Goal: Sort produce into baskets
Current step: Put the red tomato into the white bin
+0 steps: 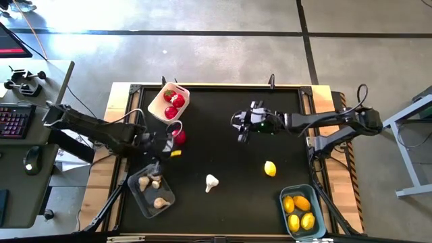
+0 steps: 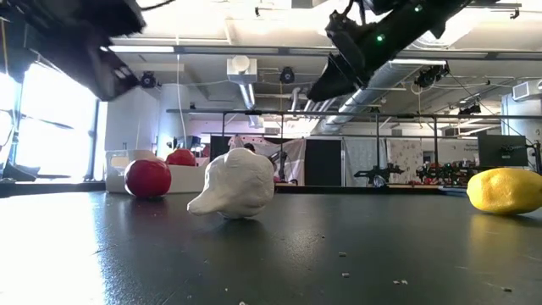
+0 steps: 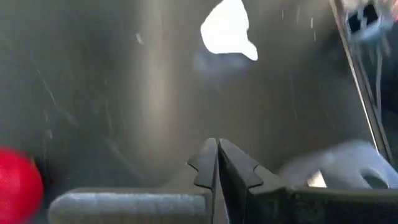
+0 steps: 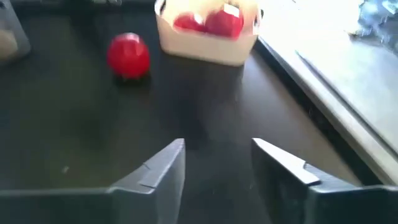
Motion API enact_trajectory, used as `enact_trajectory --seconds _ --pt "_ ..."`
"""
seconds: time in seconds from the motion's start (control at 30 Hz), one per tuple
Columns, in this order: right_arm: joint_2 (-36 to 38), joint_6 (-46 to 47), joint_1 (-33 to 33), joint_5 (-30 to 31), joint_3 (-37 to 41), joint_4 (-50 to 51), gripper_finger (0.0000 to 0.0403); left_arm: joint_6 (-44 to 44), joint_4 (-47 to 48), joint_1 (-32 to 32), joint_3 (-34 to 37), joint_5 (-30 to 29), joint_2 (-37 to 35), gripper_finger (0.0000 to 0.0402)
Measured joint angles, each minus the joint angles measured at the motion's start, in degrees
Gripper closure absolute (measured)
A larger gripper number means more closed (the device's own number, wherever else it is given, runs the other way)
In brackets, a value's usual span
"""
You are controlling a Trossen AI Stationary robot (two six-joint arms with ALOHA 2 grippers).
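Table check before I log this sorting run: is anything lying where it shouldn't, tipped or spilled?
Nothing is tipped or spilled. Three pieces lie loose on the mat: a red tomato near the white basket, a garlic bulb mid-table, and a lemon short of the blue basket. The clear basket sits askew.

I see three tomatoes in the white basket [image 1: 162,108] and one loose tomato [image 1: 179,136] just beside it. The clear basket [image 1: 139,197] holds three garlic bulbs — a fourth garlic bulb [image 1: 211,181] lies mid-mat. Four lemons fill the blue basket [image 1: 289,196]; one lemon [image 1: 270,168] lies near it.
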State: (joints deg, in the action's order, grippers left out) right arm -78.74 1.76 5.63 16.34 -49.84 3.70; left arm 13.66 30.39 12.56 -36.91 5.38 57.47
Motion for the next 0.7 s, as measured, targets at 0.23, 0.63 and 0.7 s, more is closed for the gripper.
enact_trajectory --seconds 0.23,0.63,0.7 --pt "0.0 10.5 -4.1 0.5 0.0 10.2 0.028 -7.2 -23.6 -9.2 8.9 5.6 1.4 0.0401" --pt "0.1 45.3 -10.9 -7.2 0.0 38.2 0.0279 -11.5 -65.1 -20.3 17.5 6.2 8.5 0.0401" --pt "0.1 49.2 -12.2 -10.1 0.0 40.2 0.0279 -11.4 -72.8 -21.6 18.6 6.8 11.0 0.0401"
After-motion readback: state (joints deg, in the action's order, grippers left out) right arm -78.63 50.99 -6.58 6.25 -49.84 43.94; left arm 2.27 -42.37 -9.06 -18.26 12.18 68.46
